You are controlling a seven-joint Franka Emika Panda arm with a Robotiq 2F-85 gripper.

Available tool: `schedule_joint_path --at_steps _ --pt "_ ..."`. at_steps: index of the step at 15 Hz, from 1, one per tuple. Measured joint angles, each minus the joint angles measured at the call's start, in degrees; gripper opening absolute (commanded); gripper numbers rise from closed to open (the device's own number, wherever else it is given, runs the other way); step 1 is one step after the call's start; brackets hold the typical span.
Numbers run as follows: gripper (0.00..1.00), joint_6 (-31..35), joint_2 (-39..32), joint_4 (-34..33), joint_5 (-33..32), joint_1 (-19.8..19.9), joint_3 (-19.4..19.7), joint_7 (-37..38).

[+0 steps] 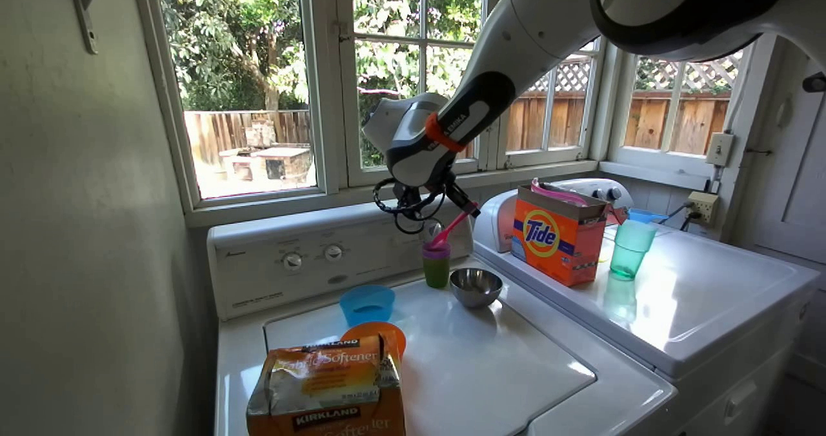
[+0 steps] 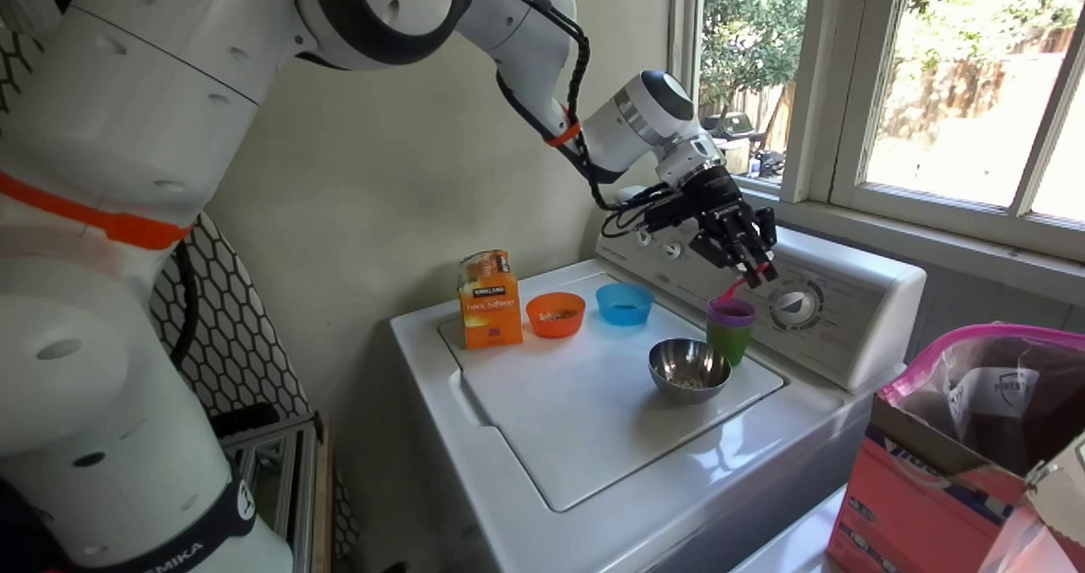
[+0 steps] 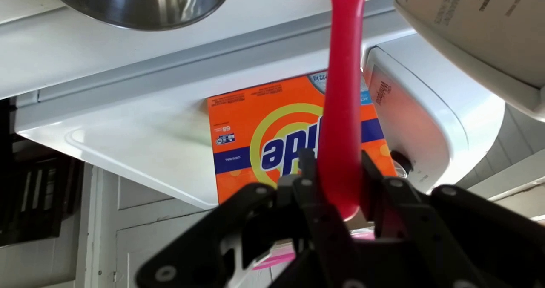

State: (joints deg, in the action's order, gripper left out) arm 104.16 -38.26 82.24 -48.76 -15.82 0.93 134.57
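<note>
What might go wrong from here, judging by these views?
The lower end of the pink spoon is at the mouth of the green cup; a sideways pull might tip the cup. The metal bowl stands close by and may get knocked. The end effector grips only near one end, so the spoon could swivel.

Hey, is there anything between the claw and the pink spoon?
Nothing visible: the claw is closed on the handle of the pink spoon. The Tide box shows only behind the handle in the wrist view.

Pink utensil (image 3: pixel 340 109), black fingers (image 3: pixel 313 198); purple-and-green cup (image 1: pixel 436 271), silver bowl (image 1: pixel 476 298), blue bowl (image 2: pixel 625 312), orange bowl (image 2: pixel 555 328); hexagon-patterned panel (image 2: pixel 246 319).
</note>
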Motion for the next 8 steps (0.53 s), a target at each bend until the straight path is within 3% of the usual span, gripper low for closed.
schedule_joint_path --at_steps 8 --pt "0.06 -3.15 -3.59 -4.30 -2.36 -0.62 0.49 -5.18"
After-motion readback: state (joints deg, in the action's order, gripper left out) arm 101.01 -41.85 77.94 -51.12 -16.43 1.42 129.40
